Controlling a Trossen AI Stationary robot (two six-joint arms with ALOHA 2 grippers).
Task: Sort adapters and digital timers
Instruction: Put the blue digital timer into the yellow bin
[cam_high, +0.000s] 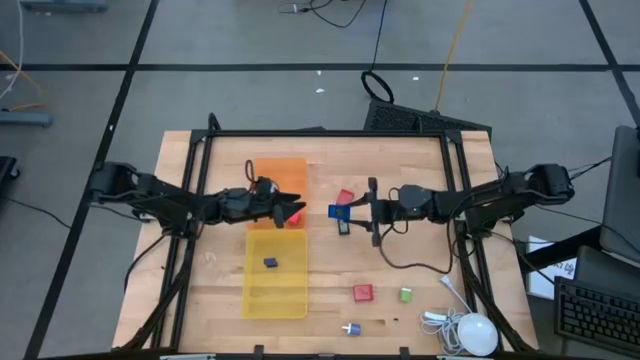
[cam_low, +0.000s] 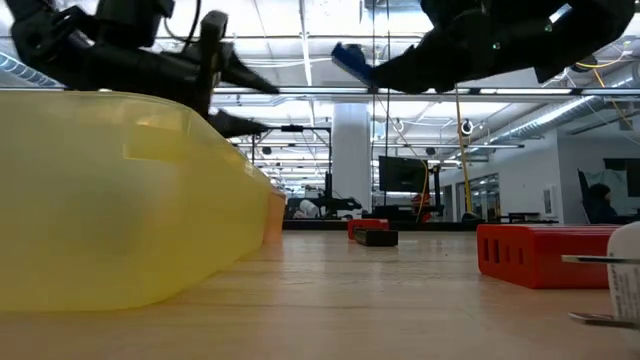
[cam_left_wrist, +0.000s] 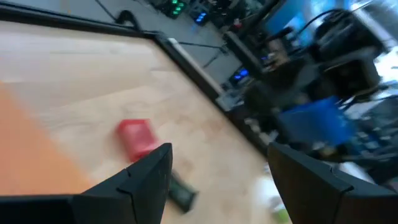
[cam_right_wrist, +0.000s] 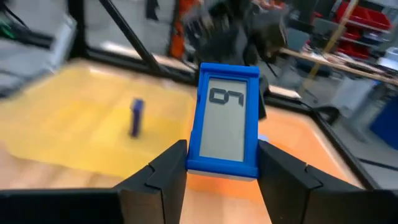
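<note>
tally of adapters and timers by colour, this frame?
red adapters: 3
green adapter: 1
white-purple adapters: 2
blue timer: 1
dark blue timer: 1
black timer: 1
total: 9

Small dark rectangular timer (cam_high: 270, 263) in translucent yellow plastic bin (cam_high: 276, 298); orange plastic bin (cam_high: 280, 172) adjoins at 12 o'clock.

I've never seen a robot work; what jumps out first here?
The right gripper holds a blue digital timer in the air near the table's middle, display facing its wrist camera. Beside it sit a yellow tray and an orange tray, with the open left gripper hovering where they meet.
</note>
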